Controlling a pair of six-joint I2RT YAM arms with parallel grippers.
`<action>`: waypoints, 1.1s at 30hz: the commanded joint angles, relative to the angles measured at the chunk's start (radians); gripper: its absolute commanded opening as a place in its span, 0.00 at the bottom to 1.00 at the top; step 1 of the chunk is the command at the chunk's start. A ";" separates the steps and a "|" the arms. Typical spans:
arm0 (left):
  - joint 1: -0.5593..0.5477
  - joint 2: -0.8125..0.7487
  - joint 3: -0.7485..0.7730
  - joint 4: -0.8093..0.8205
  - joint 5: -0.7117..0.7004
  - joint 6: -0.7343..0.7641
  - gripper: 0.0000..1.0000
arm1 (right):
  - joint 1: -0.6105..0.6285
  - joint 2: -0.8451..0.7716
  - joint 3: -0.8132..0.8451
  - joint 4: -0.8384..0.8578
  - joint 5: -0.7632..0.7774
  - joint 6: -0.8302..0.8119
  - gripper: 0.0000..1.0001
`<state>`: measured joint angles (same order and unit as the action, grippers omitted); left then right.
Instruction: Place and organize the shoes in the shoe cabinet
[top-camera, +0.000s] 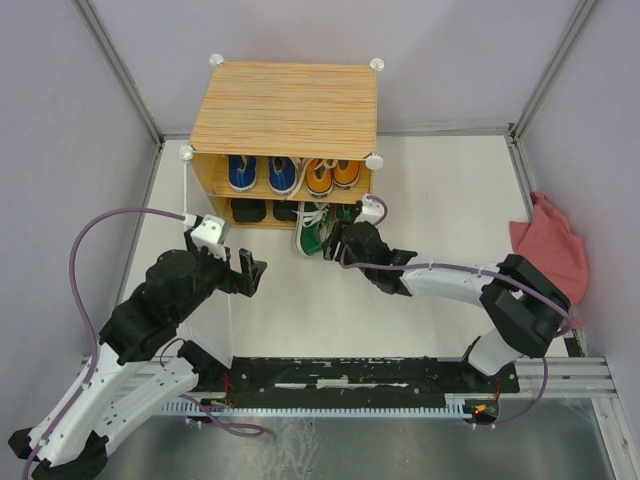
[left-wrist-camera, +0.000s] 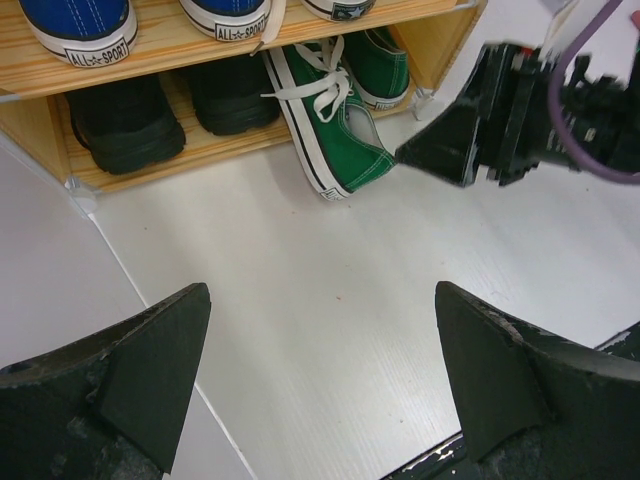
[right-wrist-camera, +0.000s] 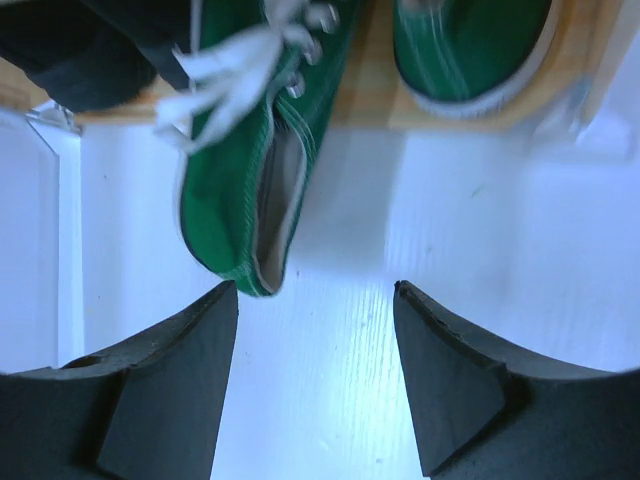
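Standing at the near edge of the table (top-camera: 300, 310), I see the shoe cabinet (top-camera: 285, 105) at the far middle, its open front facing the two arms. On its upper shelf the blue sneakers (top-camera: 260, 173) sit on the left and the orange sneakers (top-camera: 332, 175) on the right, all four heels toward me. On the lower shelf the black boots (left-wrist-camera: 125, 120) fill the left half. One green sneaker (left-wrist-camera: 385, 62) stands upright at the right end of that shelf. Its partner, the tipped green sneaker (left-wrist-camera: 335, 130), lies on its side with its toe end on the shelf's front edge. Its heel rests out on the table, and the white laces are loose.

The right gripper (right-wrist-camera: 315, 300) hangs low just in front of that tipped sneaker, jaws spread with only bare table between them. The heel is just beside one fingertip, and I cannot tell whether they touch.

The left gripper (left-wrist-camera: 320, 300) hovers over the table in front of the cabinet's left half, well short of the shelves. Its jaws are spread wide too and hold nothing.

A red cloth (top-camera: 550, 250) lies crumpled at the table's right edge, well apart from the cabinet.
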<state>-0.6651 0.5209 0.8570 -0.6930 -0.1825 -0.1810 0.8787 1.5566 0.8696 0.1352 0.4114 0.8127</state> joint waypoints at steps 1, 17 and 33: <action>0.004 -0.003 -0.002 0.043 -0.020 0.035 0.99 | 0.015 0.086 -0.084 0.318 -0.118 0.268 0.71; 0.004 0.007 -0.011 0.048 -0.013 0.037 0.99 | 0.064 0.274 -0.102 0.669 -0.062 0.287 0.70; 0.004 0.001 -0.041 0.070 -0.004 0.042 0.99 | 0.095 0.260 -0.092 0.605 0.159 0.081 0.64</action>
<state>-0.6651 0.5217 0.8322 -0.6571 -0.1837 -0.1806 0.9737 1.8641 0.7769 0.7216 0.4812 0.9577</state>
